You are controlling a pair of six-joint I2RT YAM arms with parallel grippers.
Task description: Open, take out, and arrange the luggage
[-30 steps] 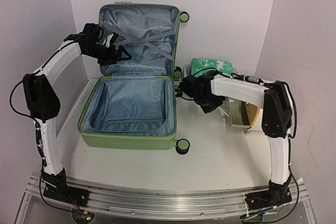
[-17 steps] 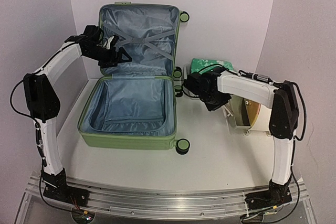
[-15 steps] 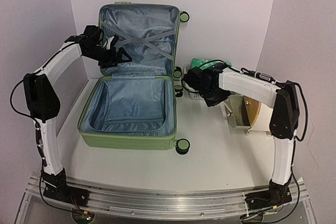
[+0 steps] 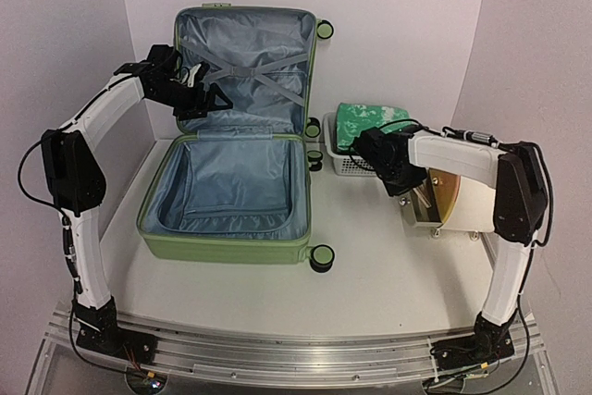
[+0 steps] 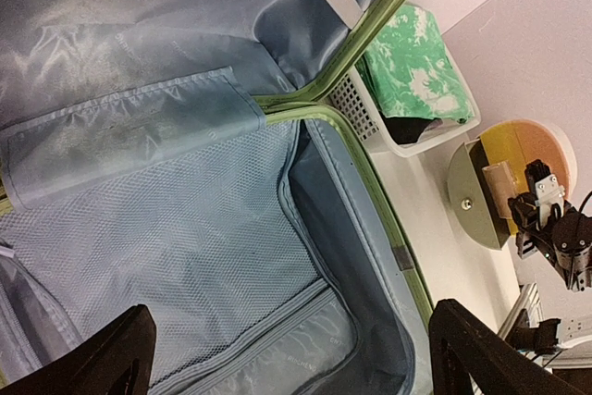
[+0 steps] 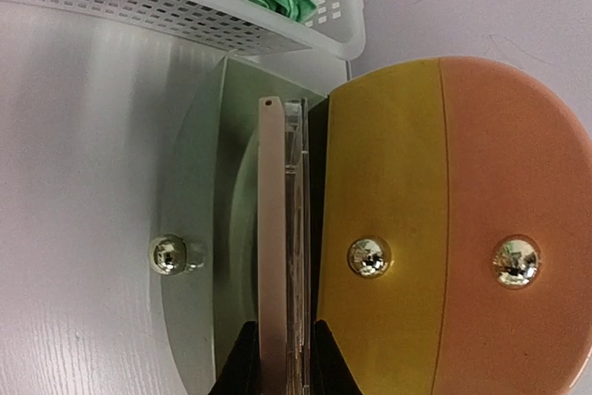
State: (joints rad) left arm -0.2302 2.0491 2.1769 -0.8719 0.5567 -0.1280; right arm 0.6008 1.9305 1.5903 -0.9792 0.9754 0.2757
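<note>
Luggage (image 4: pixel 222 249) lies wide open on the left part of the bench (image 4: pixel 388 293). It is a light-green hard shell with grey-blue lining and black wheels with green hubs. The near half lies flat on the bench, with a mesh pocket across its floor. The far half stands upright against the back wall, with crossed straps over its lining.

Left jaws hang spread wide and hold nothing, in front of the upright half's lining, just inside its left edge, a little above the hinge. Right jaws are well off to the suitcase's right, past the white mesh basket (image 4: pixel 344 166). They are pinched onto a thin cream slat (image 6: pixel 273 256) standing in a round stand (image 6: pixel 194 321) with a yellow-and-orange face.

The wheeled end points right, so the case's long axis runs left to right across the bench.
</note>
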